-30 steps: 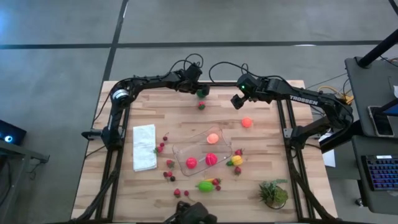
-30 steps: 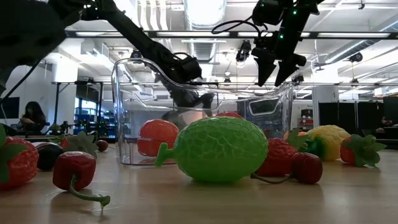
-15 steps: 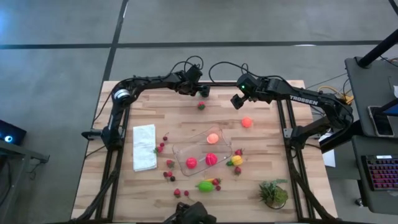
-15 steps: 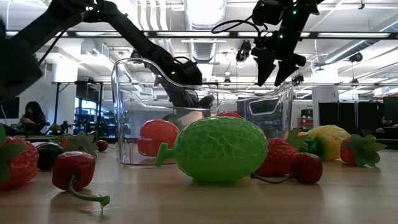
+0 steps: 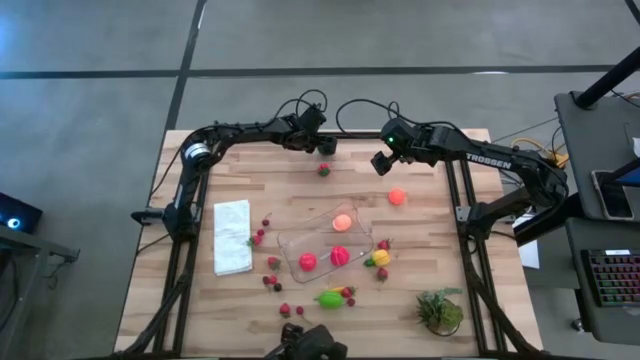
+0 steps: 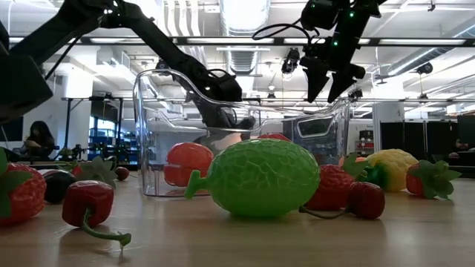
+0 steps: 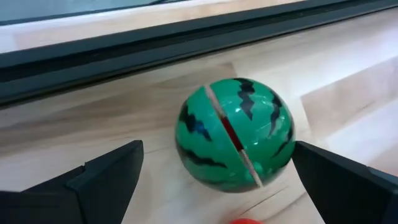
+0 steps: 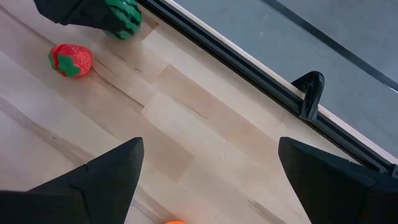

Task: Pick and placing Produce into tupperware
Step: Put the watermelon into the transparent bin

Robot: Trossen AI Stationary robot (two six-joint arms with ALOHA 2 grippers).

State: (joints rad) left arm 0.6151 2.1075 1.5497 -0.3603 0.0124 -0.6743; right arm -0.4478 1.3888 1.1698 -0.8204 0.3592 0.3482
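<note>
Worktop (image 5: 430, 250): pale wooden butcher-block surface carrying all items. Left arm: reaches along the far edge, its left gripper (image 5: 322, 147) low at the far middle, fingers (image 7: 106, 177) spread wide apart with the striped green melon (image 7: 234, 134) lying between them on the wood, not clamped. Right arm: comes in from the right side, its right gripper (image 5: 381, 163) raised above the far middle, fingers (image 8: 93, 177) apart and holding nothing. Tupperware (image 5: 326, 243): clear rectangular container near the worktop's centre, set at a slant, holding an orange fruit (image 5: 342, 222) and two red fruits (image 5: 340, 256). White folded cloth (image 5: 232, 236): lies well to the left of the tupperware. Spiky green plant tuft (image 5: 440, 310): near the front right corner. Lime green fruit (image 6: 260, 178): on the worktop in front of the tupperware, with a red berry touching it. Yellow fruit (image 5: 380, 258): just beside the tupperware's right end. Orange fruit, loose (image 5: 398, 197): on the wood between the right gripper and the tupperware. Strawberry (image 8: 70, 60): on the wood near the melon. Small red berries (image 5: 265, 222): scattered between the cloth and the tupperware and along the front.
</note>
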